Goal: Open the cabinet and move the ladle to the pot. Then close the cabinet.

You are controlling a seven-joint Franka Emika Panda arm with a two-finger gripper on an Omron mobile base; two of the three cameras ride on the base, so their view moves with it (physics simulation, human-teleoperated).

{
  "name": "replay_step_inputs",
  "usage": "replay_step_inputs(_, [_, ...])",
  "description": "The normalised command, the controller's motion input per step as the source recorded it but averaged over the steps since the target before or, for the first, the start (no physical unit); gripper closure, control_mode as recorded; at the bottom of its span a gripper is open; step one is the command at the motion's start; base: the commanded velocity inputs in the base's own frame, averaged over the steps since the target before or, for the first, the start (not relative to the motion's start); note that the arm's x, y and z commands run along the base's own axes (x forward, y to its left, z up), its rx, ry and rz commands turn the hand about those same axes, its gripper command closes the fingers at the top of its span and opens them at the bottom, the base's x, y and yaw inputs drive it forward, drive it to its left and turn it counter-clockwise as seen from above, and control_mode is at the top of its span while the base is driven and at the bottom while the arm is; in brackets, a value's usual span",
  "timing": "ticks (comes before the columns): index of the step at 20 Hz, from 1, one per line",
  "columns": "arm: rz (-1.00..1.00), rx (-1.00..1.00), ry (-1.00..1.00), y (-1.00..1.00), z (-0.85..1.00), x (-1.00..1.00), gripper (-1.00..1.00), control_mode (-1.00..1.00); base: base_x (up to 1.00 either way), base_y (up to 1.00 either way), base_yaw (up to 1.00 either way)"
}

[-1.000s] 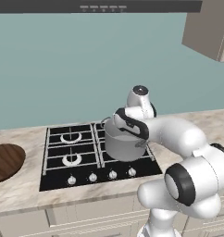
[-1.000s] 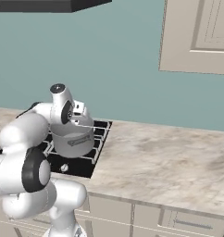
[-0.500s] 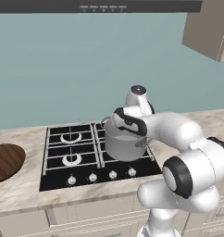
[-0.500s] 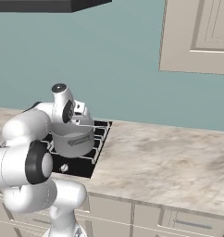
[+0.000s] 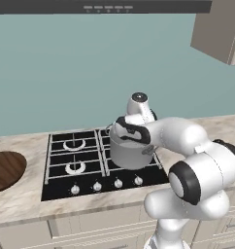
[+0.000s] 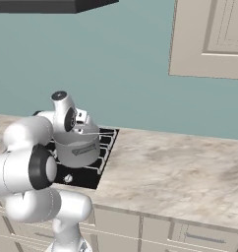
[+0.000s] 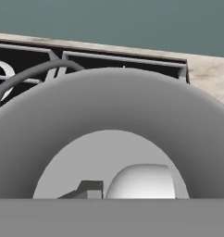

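Observation:
A grey steel pot stands on the front right burner of the black hob. My gripper hangs over the pot's mouth, and the rim hides its fingers in both base views. The hand view looks down into the pot. A pale rounded shape lies low inside, and I cannot tell whether it is the ladle's bowl. The beige cabinet hangs high on the right. Its handles are out of frame, and I cannot tell how its doors stand.
A round wooden board lies on the counter left of the hob. A dark range hood spans the top. The marble counter runs to the right, with beige drawers under it.
My hand has sunk slightly toward the pot and my elbow has swung a little. The pot has not moved.

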Motion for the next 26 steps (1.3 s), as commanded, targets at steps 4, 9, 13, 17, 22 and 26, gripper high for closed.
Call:
replay_step_inputs(4, [0.00, 0.00, 0.00, 0.11, -0.20, 0.00, -1.00, -1.00, 0.00, 0.00, 0.00])
replay_step_inputs(9, [0.00, 0.01, 0.00, 0.00, -0.06, 0.00, -1.00, -1.00, 0.00, 0.00, 0.00])
replay_step_inputs(13, [0.00, 0.01, 0.00, 0.00, 0.00, -0.09, -1.00, -1.00, 0.00, 0.00, 0.00])
replay_step_inputs(17, [0.00, 0.03, 0.00, 0.00, 0.13, -0.35, -1.00, -1.00, 0.00, 0.00, 0.00])
replay_step_inputs(22, [0.00, 0.07, -0.04, 0.03, 0.83, -0.60, -1.00, -1.00, 0.00, 0.00, 0.00])
replay_step_inputs(26, [0.00, 0.09, -0.02, 0.00, 1.00, -0.57, -1.00, -1.00, 0.00, 0.00, 0.00])
